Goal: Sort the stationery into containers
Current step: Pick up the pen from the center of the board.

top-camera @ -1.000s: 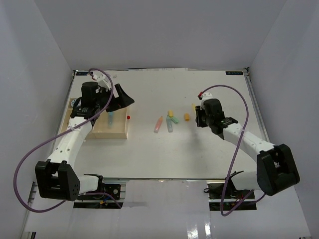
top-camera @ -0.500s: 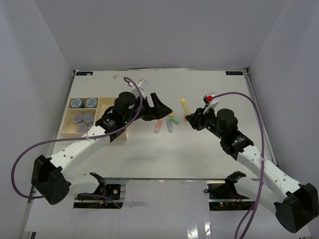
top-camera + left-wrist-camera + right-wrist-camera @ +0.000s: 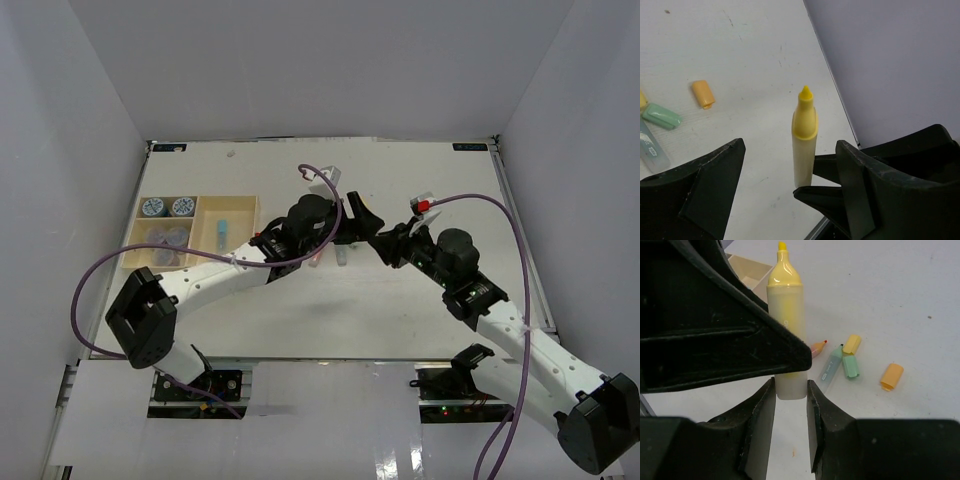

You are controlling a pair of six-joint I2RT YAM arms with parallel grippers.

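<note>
My right gripper [image 3: 790, 388] clamped on yellow marker [image 3: 786, 305] base, tip up. Left gripper [image 3: 790, 150] wide open, fingers flanking marker, holding nothing.

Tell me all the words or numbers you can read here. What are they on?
Nothing here can really be read.
Far-left sticker at the table corner: dark, too small to read.
Far-right sticker: dark, too small to read.
Pale blue marker: has some print, but it is blurred.
Yellow highlighter: no print I can read.
</note>
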